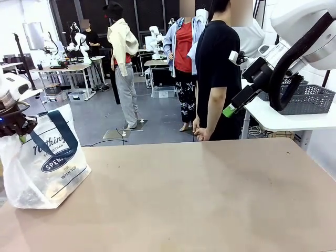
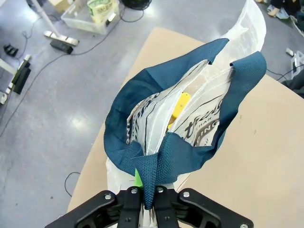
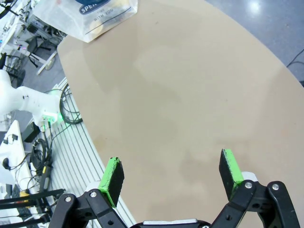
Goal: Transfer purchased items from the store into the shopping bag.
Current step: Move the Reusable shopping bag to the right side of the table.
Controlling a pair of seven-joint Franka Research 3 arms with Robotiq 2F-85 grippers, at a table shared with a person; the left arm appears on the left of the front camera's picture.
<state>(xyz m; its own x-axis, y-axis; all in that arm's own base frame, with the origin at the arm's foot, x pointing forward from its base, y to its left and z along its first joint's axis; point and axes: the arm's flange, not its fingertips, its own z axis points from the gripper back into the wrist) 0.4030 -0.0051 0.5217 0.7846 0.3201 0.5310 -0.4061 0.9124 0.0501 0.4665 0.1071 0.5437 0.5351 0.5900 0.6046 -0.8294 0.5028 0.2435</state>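
The shopping bag (image 1: 47, 160), translucent white with navy lettering and an oval logo, stands at the table's left edge. My left gripper (image 1: 16, 125) is beside its top and shut on a navy strap handle (image 2: 151, 175), holding the bag's mouth (image 2: 190, 118) open. Inside lies a yellow purchased item (image 2: 181, 105); dim brownish shapes show through the bag's lower wall (image 1: 29, 191). My right gripper (image 1: 231, 108) hangs open and empty high above the table's far right; its green pads (image 3: 114, 174) stand wide apart over bare tabletop. The dark grey lattice store basket (image 1: 310, 98) sits on a white side table behind my right arm.
A person in a black T-shirt (image 1: 218, 73) stands at the table's far edge, hands down. The brown tabletop (image 1: 199, 199) stretches bare from the bag to the right edge. The white side table (image 1: 278, 118) lies beyond the far right corner.
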